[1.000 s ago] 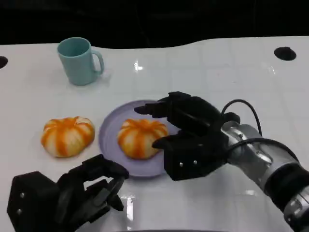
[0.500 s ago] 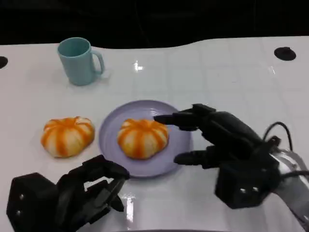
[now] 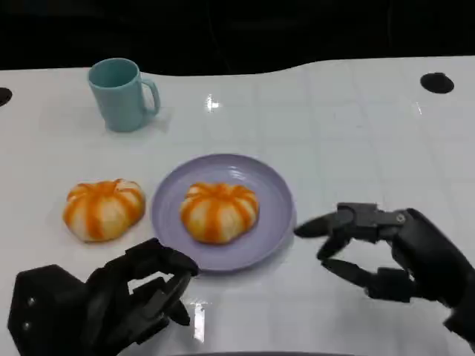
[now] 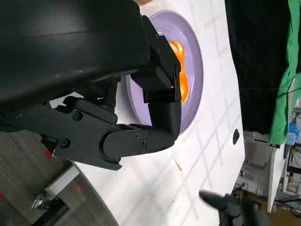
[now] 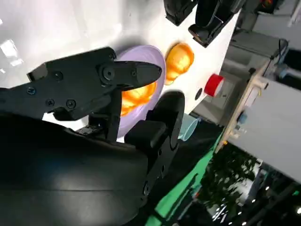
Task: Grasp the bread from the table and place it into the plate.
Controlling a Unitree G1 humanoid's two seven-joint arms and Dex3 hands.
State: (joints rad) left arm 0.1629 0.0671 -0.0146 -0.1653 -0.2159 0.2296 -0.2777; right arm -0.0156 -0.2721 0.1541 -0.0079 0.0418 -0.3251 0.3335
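Observation:
An orange-and-white striped bread [image 3: 219,211] lies in the lavender plate [image 3: 276,211] at the table's middle; it also shows as the bread [image 4: 181,84] on the plate [image 4: 195,61] and the bread [image 5: 136,96] on the plate [image 5: 148,59]. A second similar bread [image 3: 103,208] [image 5: 179,60] sits on the table left of the plate. My right hand [image 3: 393,256] hovers to the plate's right, fingers spread and holding nothing. My left hand [image 3: 96,304] stays near the front edge, below the second bread, fingers loosely curled and apart, holding nothing.
A teal mug [image 3: 122,93] stands at the back left. A dark round hole [image 3: 438,81] marks the table's far right. Beyond the table a red button [image 5: 214,85] sits on a stand.
My right hand has let go of the bread on the plate and drawn back to the right and toward the front edge. The left hand has not moved.

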